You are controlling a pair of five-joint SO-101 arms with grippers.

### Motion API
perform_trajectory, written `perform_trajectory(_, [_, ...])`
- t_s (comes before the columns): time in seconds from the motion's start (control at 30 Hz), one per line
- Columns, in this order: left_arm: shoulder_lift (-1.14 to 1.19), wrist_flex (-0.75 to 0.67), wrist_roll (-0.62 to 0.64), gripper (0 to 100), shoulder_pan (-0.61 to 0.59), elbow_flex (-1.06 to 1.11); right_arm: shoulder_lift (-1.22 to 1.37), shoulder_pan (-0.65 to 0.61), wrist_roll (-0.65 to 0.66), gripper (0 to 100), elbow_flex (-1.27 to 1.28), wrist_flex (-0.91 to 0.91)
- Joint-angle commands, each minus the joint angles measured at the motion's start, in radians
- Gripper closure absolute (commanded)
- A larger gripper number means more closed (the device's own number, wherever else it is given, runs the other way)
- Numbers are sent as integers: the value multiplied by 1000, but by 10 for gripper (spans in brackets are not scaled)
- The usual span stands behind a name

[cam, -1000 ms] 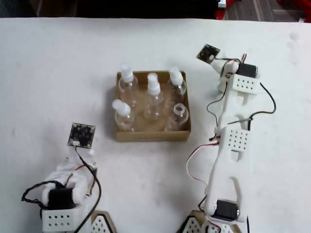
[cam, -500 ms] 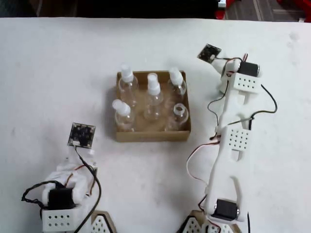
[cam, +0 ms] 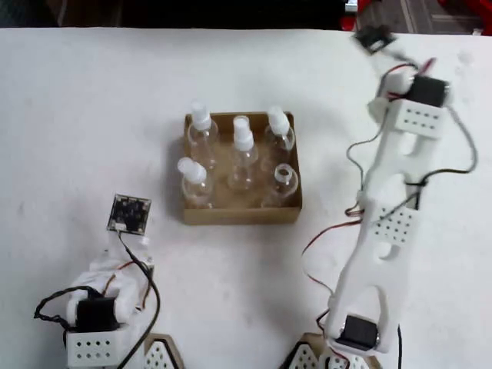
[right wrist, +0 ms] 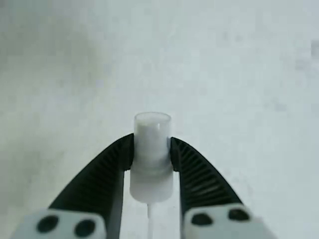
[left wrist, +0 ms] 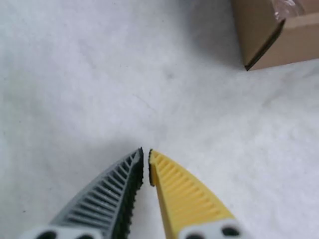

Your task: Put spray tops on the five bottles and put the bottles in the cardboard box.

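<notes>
Right gripper (right wrist: pixel 151 143), near the desk's far right corner, clamps a spray top (right wrist: pixel 152 130) stem-down, ready for the uncapped bottle (cam: pixel 283 177) in the box (cam: pixel 242 214) at mid-desk. Left gripper (left wrist: pixel 146 155), clenched on nothing, rests by the front left edge.

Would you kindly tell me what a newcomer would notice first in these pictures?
The cardboard box mid-table holds five bottles, four capped; the uncapped bottle stands at its near right corner. The right pincer grips a spray top, off toward the table's far right.
</notes>
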Motion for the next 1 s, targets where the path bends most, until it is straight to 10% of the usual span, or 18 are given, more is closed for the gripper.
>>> perform_trajectory(0.0, [-8,-23,-6,975,13,-2,-179,79,-180,983,-32,33])
perform_trajectory(0.53, [-8,-23,-6,975,13,-2,-796,305,-419,983,479,31])
perform_trajectory(0.97, [-8,-23,-6,975,13,-2,-1508,10,-416,983,1180,-64])
